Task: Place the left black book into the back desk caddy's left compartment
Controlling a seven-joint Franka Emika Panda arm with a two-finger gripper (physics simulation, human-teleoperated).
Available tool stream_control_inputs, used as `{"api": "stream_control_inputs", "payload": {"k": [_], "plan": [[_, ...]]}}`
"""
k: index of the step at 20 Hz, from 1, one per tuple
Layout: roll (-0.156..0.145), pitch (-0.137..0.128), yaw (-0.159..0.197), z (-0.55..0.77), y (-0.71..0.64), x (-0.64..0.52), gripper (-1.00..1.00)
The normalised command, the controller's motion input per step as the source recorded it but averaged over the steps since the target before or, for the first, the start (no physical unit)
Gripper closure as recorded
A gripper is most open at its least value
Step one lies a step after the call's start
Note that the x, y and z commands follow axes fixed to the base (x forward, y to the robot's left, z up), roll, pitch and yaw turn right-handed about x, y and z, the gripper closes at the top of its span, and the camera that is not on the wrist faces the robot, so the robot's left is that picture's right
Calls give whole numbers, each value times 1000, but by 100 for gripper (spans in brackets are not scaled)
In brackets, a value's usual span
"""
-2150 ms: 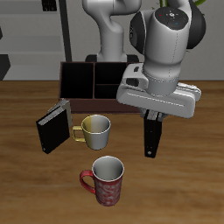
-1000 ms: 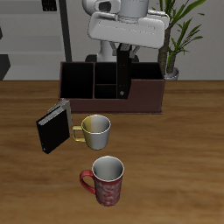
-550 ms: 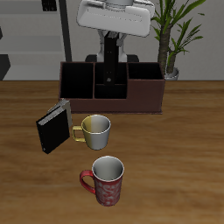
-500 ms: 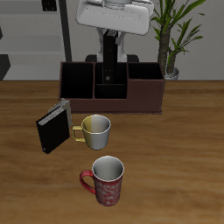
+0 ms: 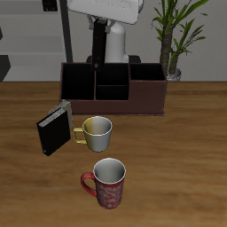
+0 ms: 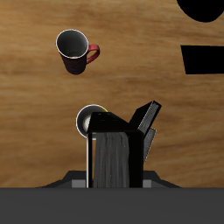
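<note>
The brown wooden surface carries everything. The white robot arm rises behind its back edge, and its upper part runs out of the exterior view.

The back desk caddy, a wide, low, reddish-brown open-top box with a black inside, stands along the back edge near the middle. Its left compartment, the end bay at one short side, shows only its black lining. A green potted plant stands behind the caddy's other end.

The left black book, a dark rectangular volume, shows clearly in the exterior view and in the wrist view. There the end effector pinches it from both sides, with one finger against each cover. The book hangs upright, well above the surface and not in any bay.

A second black book stands tilted on the surface. It is in front of the caddy's left-compartment end and apart from the caddy.

A silver metal mug with a yellow handle sits just beside that book, with its handle turned toward it.

A red patterned mug stands nearer the front edge, apart from the silver mug.
</note>
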Motion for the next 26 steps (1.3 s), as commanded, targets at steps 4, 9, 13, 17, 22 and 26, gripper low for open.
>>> {"api": "stream_control_inputs", "payload": {"k": [4, 9, 13, 17, 22, 26], "plan": [[-73, 13, 20, -63, -390, -423, 100], [-67, 32, -12, -185, -345, -273, 100], [24, 27, 63, -69, -109, -343, 100], [22, 33, 44, -98, -35, -358, 100], [21, 32, 27, -113, 0, -259, 100], [13, 31, 41, -167, -76, -144, 100]]}}
